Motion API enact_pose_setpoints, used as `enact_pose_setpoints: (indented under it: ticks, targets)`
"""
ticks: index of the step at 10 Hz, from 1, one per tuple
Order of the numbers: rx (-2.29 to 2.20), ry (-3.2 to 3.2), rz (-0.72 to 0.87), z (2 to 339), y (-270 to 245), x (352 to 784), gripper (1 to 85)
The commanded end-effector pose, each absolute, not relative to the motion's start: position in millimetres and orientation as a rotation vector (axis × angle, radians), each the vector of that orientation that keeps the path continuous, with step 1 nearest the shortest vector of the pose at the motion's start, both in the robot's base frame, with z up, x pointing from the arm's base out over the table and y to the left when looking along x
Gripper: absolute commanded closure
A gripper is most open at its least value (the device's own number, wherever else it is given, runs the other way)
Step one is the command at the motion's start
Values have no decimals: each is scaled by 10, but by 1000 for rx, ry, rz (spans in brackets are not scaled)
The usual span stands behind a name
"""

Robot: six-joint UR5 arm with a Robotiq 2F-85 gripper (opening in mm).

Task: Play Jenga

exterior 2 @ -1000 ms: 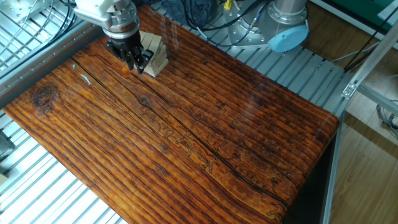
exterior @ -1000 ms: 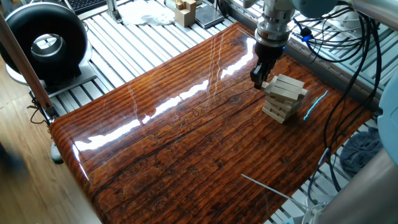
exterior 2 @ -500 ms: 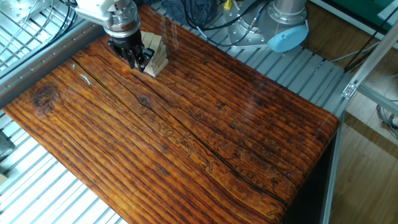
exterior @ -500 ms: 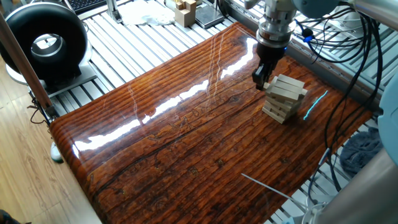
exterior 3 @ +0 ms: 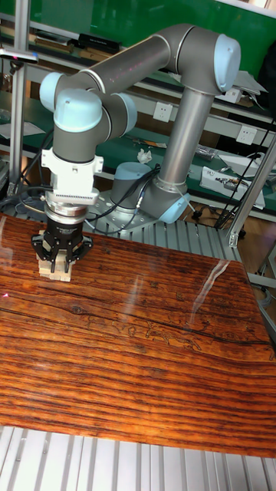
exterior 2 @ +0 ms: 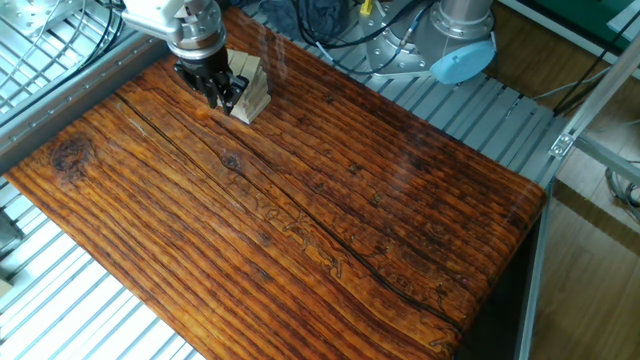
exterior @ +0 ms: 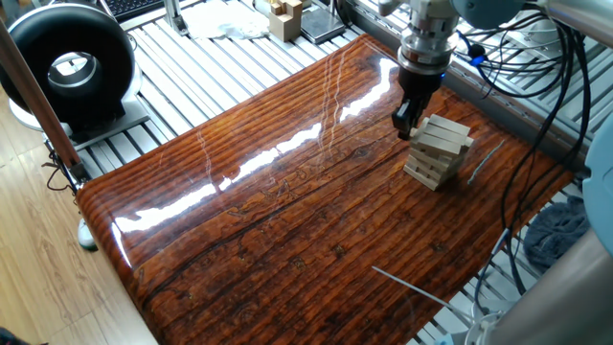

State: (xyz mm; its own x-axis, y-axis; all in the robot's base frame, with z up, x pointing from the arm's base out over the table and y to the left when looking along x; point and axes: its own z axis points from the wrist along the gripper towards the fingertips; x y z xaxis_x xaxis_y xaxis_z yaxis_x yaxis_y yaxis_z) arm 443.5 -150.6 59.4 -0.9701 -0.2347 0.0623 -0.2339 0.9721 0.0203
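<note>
The Jenga tower (exterior: 438, 149) of pale wooden bars stands in crosswise layers near the far right of the glossy wooden table (exterior: 287, 211). It also shows behind the gripper as the Jenga tower (exterior 2: 251, 90) and low under the gripper as the Jenga tower (exterior 3: 52, 270). My gripper (exterior: 406, 123) points down at the tower's upper left side, its dark fingers close together and their tips against the upper layers. In the other fixed view the gripper (exterior 2: 222, 96) covers part of the tower. In the tall view the gripper (exterior 3: 60, 261) hangs right over it.
A black round device (exterior: 72, 67) sits off the table's left end. Tan wooden pieces (exterior: 284, 13) stand beyond the far edge. Cables (exterior: 536, 67) run behind the tower. The arm's base (exterior 2: 462, 40) stands past the table's long side.
The gripper has shifted slightly toward the tower, closing against its upper left side. The tower looks unchanged.
</note>
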Motion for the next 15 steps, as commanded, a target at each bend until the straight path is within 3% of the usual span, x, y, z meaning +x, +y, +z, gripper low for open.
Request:
enact_pose_setpoints:
  ticks: [1,11,15]
  targets:
    - [352,-3060,-21,595,-1523,4426,673]
    - [311,-3075,-42,597,-1459,4494,490]
    - [322,-3085,-17,592,-1495,4538,487]
